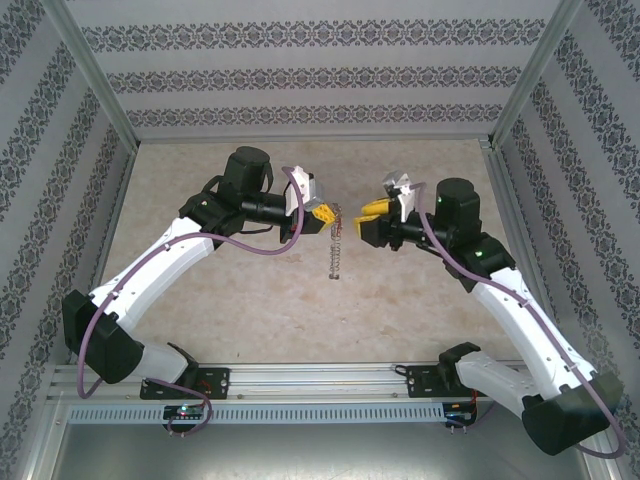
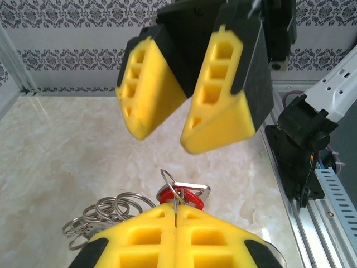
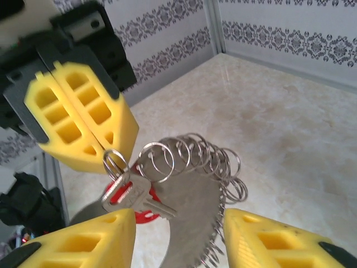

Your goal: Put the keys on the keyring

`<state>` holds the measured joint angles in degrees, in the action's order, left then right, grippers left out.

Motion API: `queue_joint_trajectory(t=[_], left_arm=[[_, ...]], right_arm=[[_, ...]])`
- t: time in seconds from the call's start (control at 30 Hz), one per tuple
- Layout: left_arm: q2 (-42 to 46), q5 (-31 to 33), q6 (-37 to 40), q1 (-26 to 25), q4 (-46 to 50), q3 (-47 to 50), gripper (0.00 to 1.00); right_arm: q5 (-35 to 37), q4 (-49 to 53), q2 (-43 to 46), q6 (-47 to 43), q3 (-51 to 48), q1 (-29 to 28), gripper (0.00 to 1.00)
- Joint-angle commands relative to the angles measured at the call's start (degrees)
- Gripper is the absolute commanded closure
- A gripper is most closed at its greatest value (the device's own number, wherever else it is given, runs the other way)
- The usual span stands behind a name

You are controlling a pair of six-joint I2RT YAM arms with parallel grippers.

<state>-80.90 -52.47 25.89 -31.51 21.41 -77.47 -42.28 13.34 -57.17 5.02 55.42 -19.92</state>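
Left gripper (image 3: 104, 149), shut on the small ring (image 3: 114, 162) bearing the red-headed key (image 3: 135, 194) beside the dangling keyring (image 3: 220, 162), holds it mid-air; the empty, half-open right gripper (image 3: 178, 216) has the key off to one side, by its left finger.

Pale damask-patterned walls (image 1: 300, 60) around beige marbled tabletop (image 1: 250, 310)

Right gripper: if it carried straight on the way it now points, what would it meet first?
Most likely the keyring hanging from the shut left gripper. Its rings lie straight ahead of the open right gripper, though depth is unclear.
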Motion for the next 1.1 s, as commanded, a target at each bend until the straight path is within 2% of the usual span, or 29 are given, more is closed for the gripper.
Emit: queue_joint_trajectory(t=[0.0,0.17,0.4,0.87,1.07], left_arm=[[1.64,-1.84,-0.5,-0.49,-2.51,0.22,1.0],[1.63,-2.13,-0.46,-0.55,-2.51,0.06,1.0],[1.63,-2.68,-0.49,-0.55,-2.42,0.04,1.0],[1.75,-2.63,-0.84,-0.58,-2.68,-0.05,1.0],[1.82,-2.64,-1.02,-0.56,-2.99,-0.05,1.0]], right_arm=[[-6.36,-4.6,0.07,3.58,1.93,0.94,0.51],[-13.28,-5.94,-3.1,5.16,3.79,1.48,0.49],[-18.14,-8.67,-6.26,7.09,4.71,1.6,0.46],[-21.82,-10.51,-9.14,8.26,4.77,1.6,0.51],[-22.4,-10.47,-9.97,8.26,4.79,1.54,0.57]])
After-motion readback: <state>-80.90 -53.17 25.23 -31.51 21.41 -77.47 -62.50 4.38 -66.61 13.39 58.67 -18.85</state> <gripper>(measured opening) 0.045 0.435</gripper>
